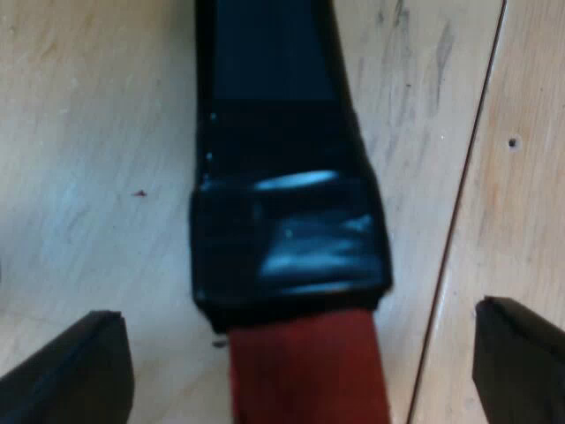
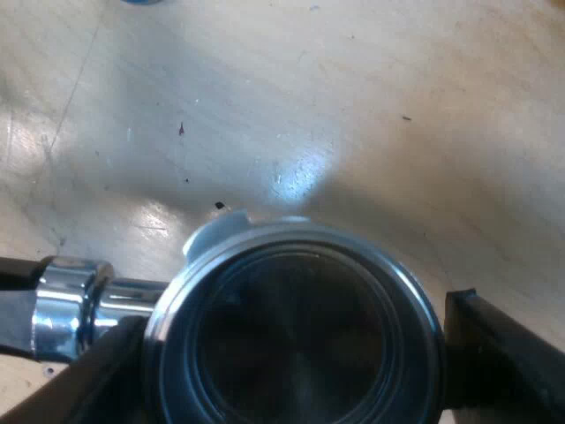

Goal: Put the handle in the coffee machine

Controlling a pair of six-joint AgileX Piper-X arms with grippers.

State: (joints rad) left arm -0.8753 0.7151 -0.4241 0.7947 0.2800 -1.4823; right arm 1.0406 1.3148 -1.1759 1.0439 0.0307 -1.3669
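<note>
The holder lies on a pale wooden tabletop. Its dark handle point(image 1: 282, 177) runs straight between my left gripper's fingers, and the red end point(image 1: 309, 371) sits level with the fingertips. My left gripper point(image 1: 300, 353) is open, with a clear gap between the handle and each finger point(image 1: 71, 371). The holder's round metal basket point(image 2: 296, 256) faces up, its dark inside showing, and the chrome neck point(image 2: 71, 305) leads off toward the handle. My right gripper point(image 2: 296, 353) straddles the basket, a finger point(image 2: 503, 353) pressed against the rim on either side.
The wooden tabletop point(image 2: 371, 106) spreads out beyond the basket. A seam between boards point(image 1: 459, 203) runs alongside the handle. The edge of a blue thing point(image 2: 141, 2) shows on the table far from the basket.
</note>
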